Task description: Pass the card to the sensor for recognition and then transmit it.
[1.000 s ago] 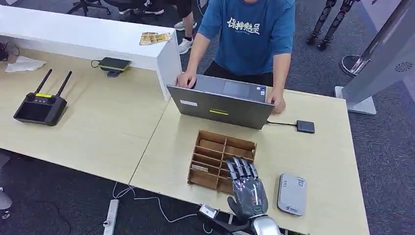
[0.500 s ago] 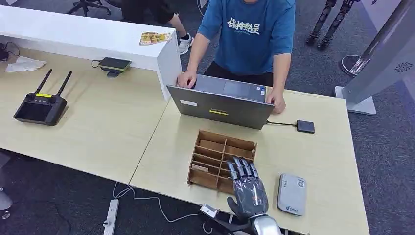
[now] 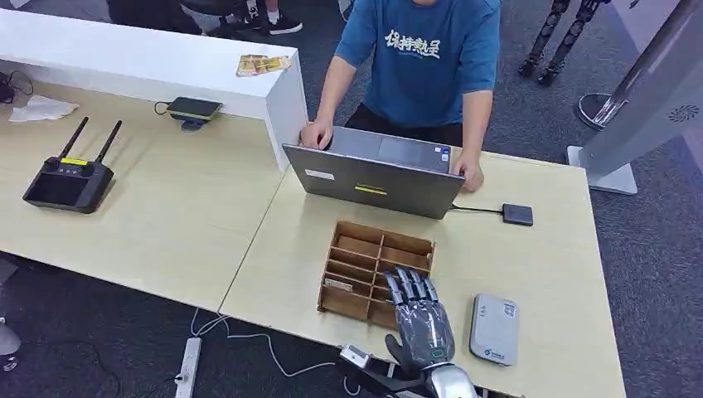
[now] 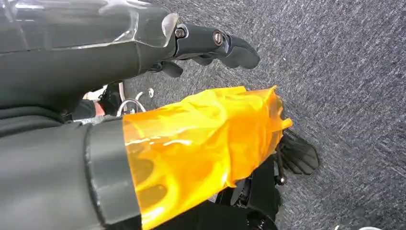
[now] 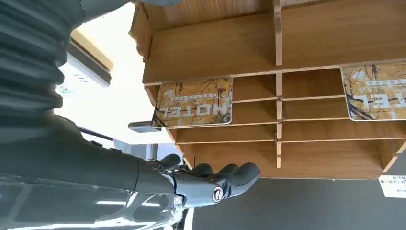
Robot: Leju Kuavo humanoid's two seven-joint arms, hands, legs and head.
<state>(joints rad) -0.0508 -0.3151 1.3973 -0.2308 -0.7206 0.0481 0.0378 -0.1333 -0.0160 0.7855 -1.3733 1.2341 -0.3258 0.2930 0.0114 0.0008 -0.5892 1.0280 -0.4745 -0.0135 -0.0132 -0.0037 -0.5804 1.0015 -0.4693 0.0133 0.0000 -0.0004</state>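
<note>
The right hand point(image 3: 421, 327) hovers empty, fingers extended, over the wooden card rack point(image 3: 365, 249) (hotel cards point(image 5: 194, 102) inside).

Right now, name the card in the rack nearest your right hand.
The card beside the rack's end wall, just off the right hand; the other card lies beyond the middle divider.
</note>
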